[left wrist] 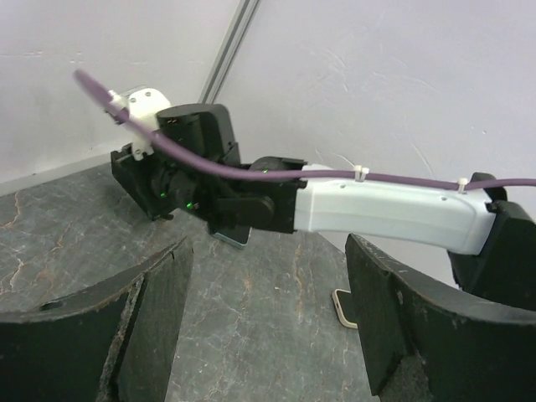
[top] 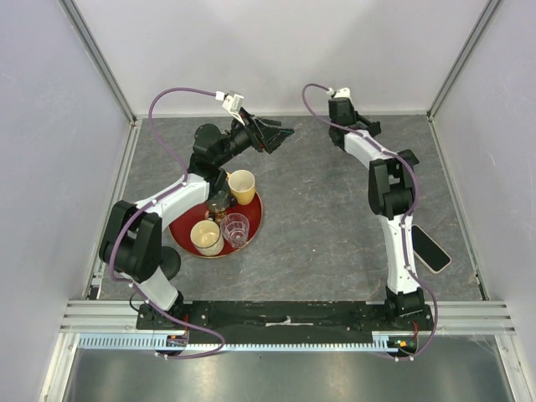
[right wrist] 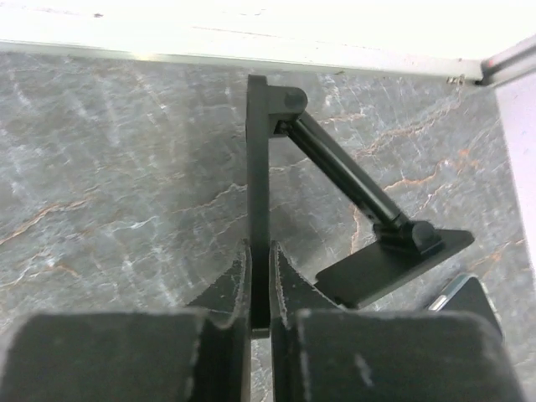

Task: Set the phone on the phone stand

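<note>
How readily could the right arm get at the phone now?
Probably not yet: the right gripper has its jaws shut on the phone stand; the phone lies uncovered near that arm's base.

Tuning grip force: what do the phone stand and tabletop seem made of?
Phone stand: matte black, probably plastic or painted metal; thin flat plates, hinged rod, no glare. Tabletop: grey stone-look with pale and rusty veins, possibly a printed mat.

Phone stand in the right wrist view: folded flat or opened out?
Opened out: on the phone stand a strut slants from the base up to the thin plate, which the right gripper pinches.
</note>
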Tool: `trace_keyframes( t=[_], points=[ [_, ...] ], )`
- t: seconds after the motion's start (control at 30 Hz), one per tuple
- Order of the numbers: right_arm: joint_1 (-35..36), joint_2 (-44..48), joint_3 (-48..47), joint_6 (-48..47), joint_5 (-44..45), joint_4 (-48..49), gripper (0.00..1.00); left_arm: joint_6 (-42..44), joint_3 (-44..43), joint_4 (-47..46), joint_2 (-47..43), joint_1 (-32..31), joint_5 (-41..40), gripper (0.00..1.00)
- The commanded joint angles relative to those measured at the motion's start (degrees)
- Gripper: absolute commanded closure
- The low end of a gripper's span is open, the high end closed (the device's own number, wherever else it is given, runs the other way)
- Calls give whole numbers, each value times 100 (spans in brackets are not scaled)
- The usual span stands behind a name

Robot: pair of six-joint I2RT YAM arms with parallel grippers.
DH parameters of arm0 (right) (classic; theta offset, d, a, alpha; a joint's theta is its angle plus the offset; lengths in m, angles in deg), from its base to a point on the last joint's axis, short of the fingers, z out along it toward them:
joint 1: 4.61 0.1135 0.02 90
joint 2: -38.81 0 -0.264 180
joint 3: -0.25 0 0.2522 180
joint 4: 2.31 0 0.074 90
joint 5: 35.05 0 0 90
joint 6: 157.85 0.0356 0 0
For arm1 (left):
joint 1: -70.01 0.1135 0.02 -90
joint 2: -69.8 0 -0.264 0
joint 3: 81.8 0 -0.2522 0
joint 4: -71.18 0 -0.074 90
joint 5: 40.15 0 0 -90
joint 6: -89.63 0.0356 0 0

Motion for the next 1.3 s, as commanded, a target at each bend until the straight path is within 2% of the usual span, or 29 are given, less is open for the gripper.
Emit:
trace_keyframes(
  t=[0.0, 0.03, 0.17, 0.27, 0.4, 0.47, 0.5, 0.6, 0.7, 0.87, 0.93, 1.0, 1.03, 1.07, 1.13, 1.2, 1.27],
  points=[
    [435, -447, -579, -976, 1237, -93, 97, -132, -51, -289, 3, 51, 103, 21],
    [497, -596, -745, -1108, 1361, -93, 100, -132, -51, -289, -6, 51, 103, 21],
    [839, -1027, -1141, -1531, 2116, -128, 100, -140, -51, -298, 3, 60, 112, 21],
    [1050, -1317, -1317, -1531, 2285, -233, 97, -167, -60, -307, 12, 69, 112, 21],
    [1271, -1458, -1309, -1479, 2198, -392, 67, -246, -51, -368, 21, 86, 164, 21],
    [1358, -1327, -1239, -1312, 2031, -453, 60, -255, -33, -403, 3, 87, 191, 21],
    [1376, -1257, -1151, -1233, 1917, -462, 52, -255, -25, -394, 3, 87, 191, 21],
    [1420, -958, -967, -996, 1249, -480, 37, -255, -7, -394, -32, 104, 191, 21],
    [1429, -677, -843, -811, 740, -471, 29, -255, 19, -403, -58, 130, 191, 21],
    [1403, -150, -466, -408, -436, -253, 23, -272, 37, -429, -76, 131, 191, 21],
    [1290, 376, 95, -153, -815, 185, 20, -264, 46, -438, -76, 131, 199, 21],
    [1061, 1077, 920, 357, -1842, 616, 17, -263, 55, -447, -94, 139, 199, 21],
    [712, 1325, 1237, 541, -2290, 1149, 16, -255, 63, -438, -94, 139, 199, 21],
    [482, 1554, 1919, 752, -3591, 1477, 14, -246, 63, -438, -94, 139, 199, 21],
    [-114, 2135, 2608, 1271, -4566, 2580, 9, -246, 46, -438, -76, 139, 226, 21],
    [-371, 2494, 3207, 1352, -4939, 2920, 2, -255, 20, -430, -32, 148, 252, 21],
    [-609, 2645, 3480, 1264, -4730, 3036, 2, -307, -24, -438, 12, 139, 296, 21]
  ],
)
